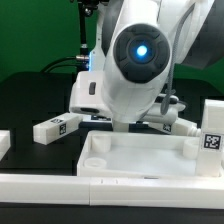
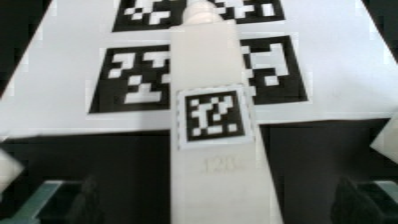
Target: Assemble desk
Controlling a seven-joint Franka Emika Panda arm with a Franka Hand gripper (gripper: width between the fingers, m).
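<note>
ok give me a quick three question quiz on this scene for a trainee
1. True or false: in the wrist view the tool is shut on the long white square-section plastic leg.
2. What does that leg lie over? A a wooden tray; B the marker board; C a blue towel.
3. Fill in: in the exterior view, the large flat white plastic panel has a raised ____.
Key: 1 false, it is open; 2 B; 3 rim.
</note>
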